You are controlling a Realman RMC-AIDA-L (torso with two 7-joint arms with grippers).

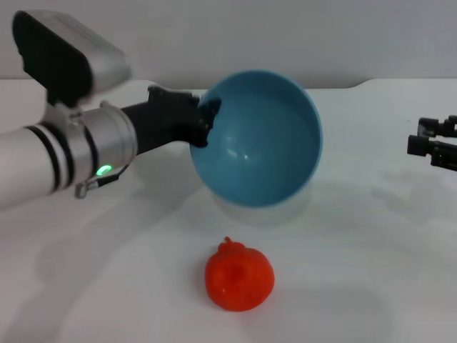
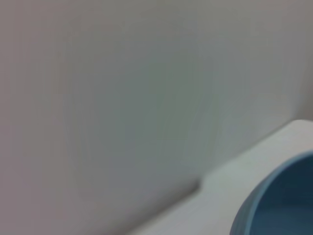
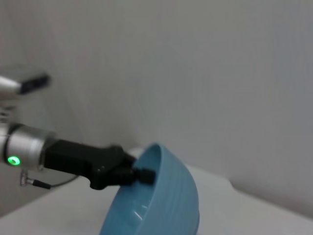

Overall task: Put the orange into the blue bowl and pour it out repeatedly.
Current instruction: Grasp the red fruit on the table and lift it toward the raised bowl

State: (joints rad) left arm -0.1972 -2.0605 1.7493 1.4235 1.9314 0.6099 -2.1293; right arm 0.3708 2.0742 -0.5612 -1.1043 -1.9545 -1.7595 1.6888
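**Orange out on the table, blue bowl held tipped and empty**

Orange is seen lying on the white table, its stem nub upward, below and in front of the left gripper and apart from it. Nothing is touching the fruit. The blue bowl is held tilted steeply, with its glossy inside turned toward the head camera and nothing inside it. A pale shadow is cast on the table beneath the bowl, so the bowl is judged to be lifted clear of the surface, or at most resting on its lower edge; which of the two cannot be told.

The bowl's rim is pinched by the left gripper, one finger inside the wall and the rest outside, as is confirmed in the right wrist view, where the gripper is closed on the rim of the bowl. Only a curved slice of the bowl is shown in the left wrist view.

The right gripper is parked far to the other side of the bowl from the left one, holding nothing; it is partly open.

One pour is judged to be complete at this point. What is left of the cycle: the bowl is to be set level again, the orange is to be picked up and placed inside, and the tipping is to be repeated.
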